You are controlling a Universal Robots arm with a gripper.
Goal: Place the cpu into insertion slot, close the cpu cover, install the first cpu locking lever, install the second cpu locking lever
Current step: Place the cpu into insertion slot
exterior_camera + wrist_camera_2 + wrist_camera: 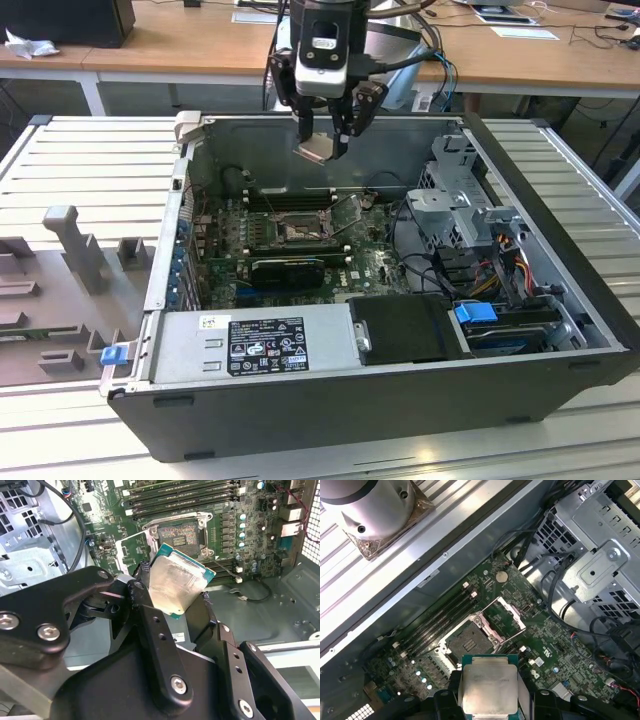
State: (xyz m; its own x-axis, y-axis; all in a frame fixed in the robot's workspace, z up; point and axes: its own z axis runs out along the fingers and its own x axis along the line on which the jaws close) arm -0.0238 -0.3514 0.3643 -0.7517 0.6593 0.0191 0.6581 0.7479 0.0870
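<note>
Tool point(325, 142) grips cpu point(177, 585) by edges, well above insertion slot point(467, 641) on mobo point(555, 652); cpu cover point(506, 616) open.

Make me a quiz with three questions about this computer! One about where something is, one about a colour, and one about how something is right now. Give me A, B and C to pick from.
1. Where is the cpu?
A. Sitting in its socket
B. Held by the gripper, above the motherboard
C. Lying on the table outside the computer

2. What colour is the motherboard?
A. Green
B. Red
C. White

3. How is the insertion slot?
A. Filled with the cpu
B. Shut under its lid
C. Open and empty

Answers:
1 B: both wrist views show the cpu clamped by its edges, with the motherboard beyond it.
2 A: the board around the insertion slot is plainly green.
3 C: the dark square inside the silver rim is bare and uncovered.
</note>
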